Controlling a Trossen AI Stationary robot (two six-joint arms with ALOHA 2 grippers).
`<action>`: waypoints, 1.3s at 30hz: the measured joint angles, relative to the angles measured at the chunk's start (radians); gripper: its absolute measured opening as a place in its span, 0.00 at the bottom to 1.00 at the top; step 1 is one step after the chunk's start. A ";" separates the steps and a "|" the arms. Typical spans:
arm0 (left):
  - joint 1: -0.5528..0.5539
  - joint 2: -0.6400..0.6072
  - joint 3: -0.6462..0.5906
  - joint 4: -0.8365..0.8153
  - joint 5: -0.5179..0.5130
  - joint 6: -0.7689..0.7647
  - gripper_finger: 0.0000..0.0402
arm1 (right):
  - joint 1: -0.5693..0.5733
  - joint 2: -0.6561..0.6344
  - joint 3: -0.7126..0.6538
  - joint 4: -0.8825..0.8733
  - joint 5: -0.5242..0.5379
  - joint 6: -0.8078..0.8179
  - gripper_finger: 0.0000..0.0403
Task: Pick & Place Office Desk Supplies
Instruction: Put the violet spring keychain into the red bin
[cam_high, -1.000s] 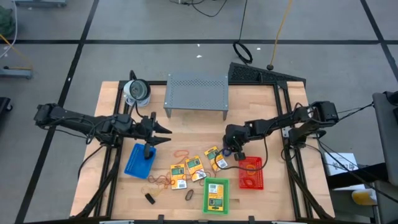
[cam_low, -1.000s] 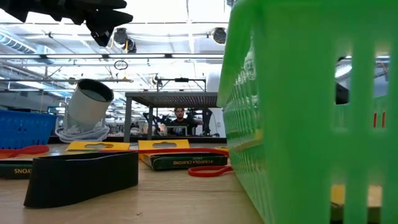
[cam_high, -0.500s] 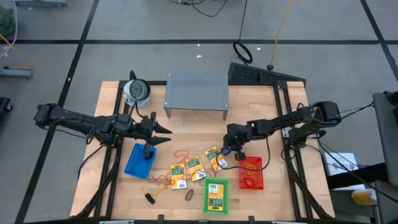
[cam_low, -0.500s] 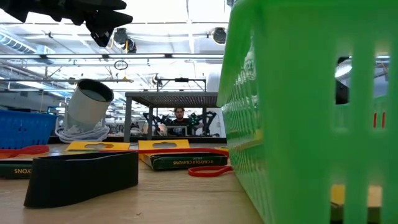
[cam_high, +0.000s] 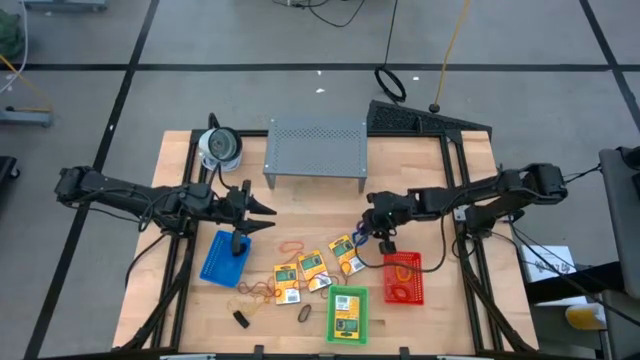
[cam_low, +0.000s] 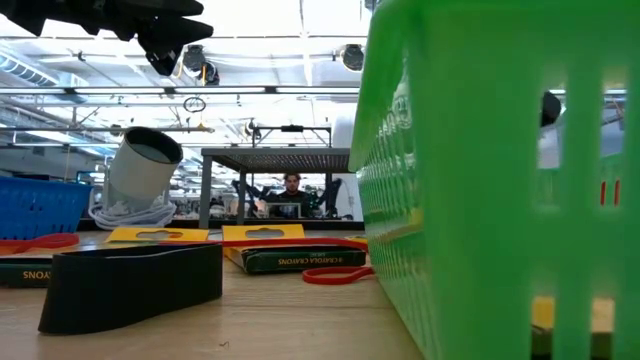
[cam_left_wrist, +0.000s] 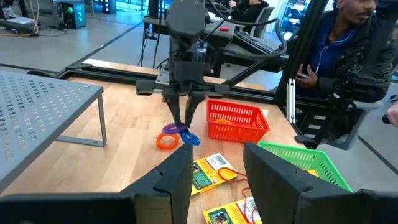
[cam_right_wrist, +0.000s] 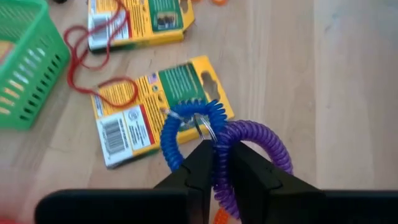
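My right gripper (cam_high: 383, 236) is shut on a bunch of coiled bands, purple (cam_right_wrist: 258, 142) and blue (cam_left_wrist: 166, 141), joined by a small metal ring. It hangs between the crayon boxes and the red basket (cam_high: 402, 278). Three yellow-orange crayon boxes (cam_high: 312, 266) lie flat on the table, with thin orange and red rubber-band loops (cam_high: 292, 245) beside them. A black band and a small dark object lie near the front edge. My left gripper (cam_high: 268, 212) is open and empty above the blue basket's (cam_high: 218, 260) far corner. My right gripper pinches the purple coil (cam_right_wrist: 219, 148) between its two fingers, next to the metal ring. The fingers point down from above. The blue coil hangs at the fingers; the orange one lies on the table.
A green basket (cam_high: 347, 313) with a crayon box in it stands at the front. The red basket holds orange loops. A grey perforated shelf (cam_high: 315, 148) and a round white-grey object (cam_high: 220, 148) stand at the far side. A person (cam_left_wrist: 348, 56) sits beyond the table's right side.
My right gripper has risen a little, carrying the coiled bands with it.
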 joint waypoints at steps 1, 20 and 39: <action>0.000 0.000 0.000 0.000 0.000 0.000 0.38 | 0.000 -0.004 0.000 0.003 0.000 0.001 0.12; -0.001 0.000 0.000 0.003 0.001 -0.016 0.38 | 0.000 -0.008 0.000 -0.002 -0.026 0.038 0.05; -0.033 0.000 0.000 0.002 0.002 -0.026 0.38 | 0.001 -0.008 0.000 -0.001 -0.059 0.063 0.03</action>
